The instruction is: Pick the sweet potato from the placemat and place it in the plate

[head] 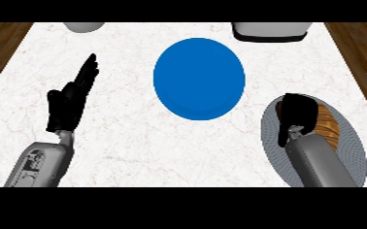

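Right hand (297, 112) is laid over the sweet potato (328, 126) at four o'clock for the pick, grasp undiscernible; left hand (68, 104) is rested open at nine, clear of the plate (199, 79)

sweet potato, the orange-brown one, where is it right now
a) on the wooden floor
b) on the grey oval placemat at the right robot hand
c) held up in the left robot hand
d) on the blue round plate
b: the orange-brown sweet potato lies on the grey oval placemat, partly covered by the right robot hand, well apart from the blue round plate.
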